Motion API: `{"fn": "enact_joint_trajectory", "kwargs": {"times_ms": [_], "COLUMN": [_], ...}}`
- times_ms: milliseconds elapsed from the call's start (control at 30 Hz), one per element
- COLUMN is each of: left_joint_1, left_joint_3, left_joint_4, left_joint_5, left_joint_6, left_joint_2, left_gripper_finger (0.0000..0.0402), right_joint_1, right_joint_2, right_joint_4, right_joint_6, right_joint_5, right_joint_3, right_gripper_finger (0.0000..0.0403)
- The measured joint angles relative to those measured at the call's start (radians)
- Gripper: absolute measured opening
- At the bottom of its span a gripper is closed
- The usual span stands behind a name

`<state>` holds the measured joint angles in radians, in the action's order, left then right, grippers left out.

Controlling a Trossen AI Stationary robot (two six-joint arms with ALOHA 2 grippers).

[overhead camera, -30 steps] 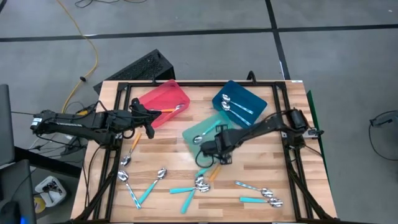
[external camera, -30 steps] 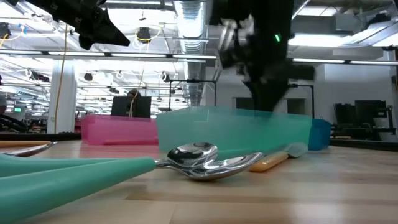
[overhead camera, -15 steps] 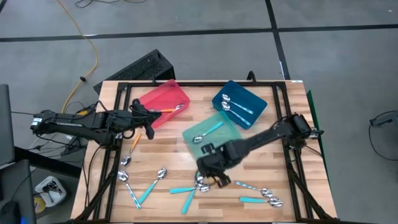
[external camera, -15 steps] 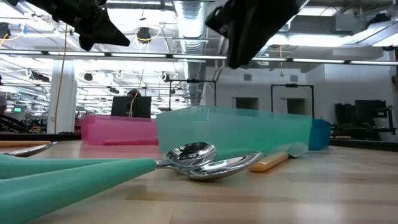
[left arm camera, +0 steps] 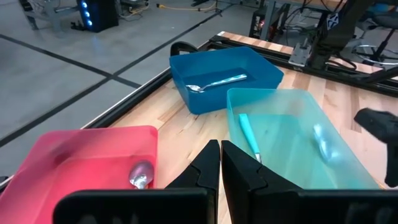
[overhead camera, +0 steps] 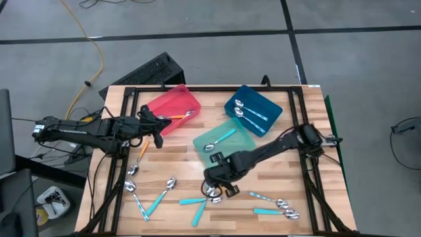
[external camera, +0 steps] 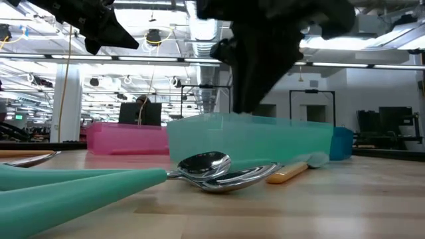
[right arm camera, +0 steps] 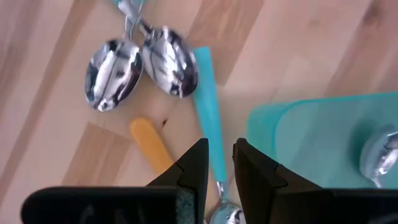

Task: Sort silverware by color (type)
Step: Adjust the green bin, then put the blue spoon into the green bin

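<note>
Several spoons lie flat on the wooden table. A cluster (overhead camera: 213, 192) sits near the middle front: two shiny bowls (right arm camera: 111, 65) (right arm camera: 169, 61), a teal handle (right arm camera: 208, 112) and an orange handle (right arm camera: 152, 146). My right gripper (overhead camera: 218, 184) (right arm camera: 221, 165) hovers over this cluster pointing steeply down. Its fingers stand slightly apart, with nothing between them but the teal handle seen on the table below. My left gripper (overhead camera: 152, 120) (left arm camera: 219, 163) waits shut in the air beside the red tray (overhead camera: 172, 108), which holds an orange-handled spoon (overhead camera: 181, 116).
The teal tray (overhead camera: 223, 139) holds a teal-handled spoon (left arm camera: 249, 134), and the blue tray (overhead camera: 253, 108) holds two spoons. More spoons lie along the front left (overhead camera: 170, 184) (overhead camera: 131, 187) and the front right (overhead camera: 283, 207). A black frame (overhead camera: 309, 178) borders the table.
My right gripper has moved from the teal tray's near side toward the table's near edge and a little left. It has turned and tipped more steeply down, and now hangs over the spoon cluster. No spoon has moved.
</note>
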<state>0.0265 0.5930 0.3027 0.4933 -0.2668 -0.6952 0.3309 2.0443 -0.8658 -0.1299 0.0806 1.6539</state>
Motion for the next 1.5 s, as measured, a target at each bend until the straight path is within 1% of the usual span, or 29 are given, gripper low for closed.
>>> {"fn": "enact_joint_trajectory", "kwargs": {"times_ms": [133, 267, 600, 800, 900, 1033, 1167, 1300, 1400, 1500], "left_joint_1": [0.0, 0.0, 0.0, 0.0, 0.0, 0.0, 0.0, 0.0, 0.0, 0.0], "left_joint_3": [0.0, 0.0, 0.0, 0.0, 0.0, 0.0, 0.0, 0.0, 0.0, 0.0], "left_joint_4": [0.002, 0.002, 0.002, 0.002, 0.002, 0.002, 0.002, -0.006, -0.006, -0.006], "left_joint_5": [-0.006, -0.007, -0.007, 0.001, 0.001, 0.001, 0.001, 0.001, 0.001, -0.019], "left_joint_6": [0.0, 0.0, 0.0, 0.0, 0.0, -0.002, -0.003, -0.003, -0.003, -0.006], "left_joint_2": [0.0, 0.0, 0.0, 0.0, 0.0, 0.0, 0.0, 0.0, 0.0, 0.0], "left_gripper_finger": [0.0, 0.0, 0.0, 0.0, 0.0, 0.0, 0.0, 0.0, 0.0, 0.0], "right_joint_1": [-0.015, -0.067, -0.186, -0.254, -0.284, -0.296, -0.296, -0.296, -0.292, -0.28], "right_joint_2": [0.022, 0.024, 0.024, 0.024, 0.024, 0.024, 0.024, 0.017, 0.014, -0.003], "right_joint_4": [0.01, 0.021, 0.169, 0.267, 0.268, 0.235, 0.222, 0.243, 0.241, 0.173], "right_joint_6": [-0.034, -0.056, -0.116, -0.098, -0.078, -0.066, -0.037, -0.043, -0.037, -0.018], "right_joint_5": [0.028, 0.035, 0.041, 0.053, 0.053, 0.059, 0.129, 0.136, 0.17, 0.184], "right_joint_3": [0.0, 0.0, 0.0, 0.0, 0.0, 0.0, 0.0, 0.001, 0.03, 0.075], "right_gripper_finger": [0.0097, 0.0097, 0.0097, 0.0097, 0.0097, 0.0097, 0.0097, 0.0097, 0.0097, 0.0097]}}
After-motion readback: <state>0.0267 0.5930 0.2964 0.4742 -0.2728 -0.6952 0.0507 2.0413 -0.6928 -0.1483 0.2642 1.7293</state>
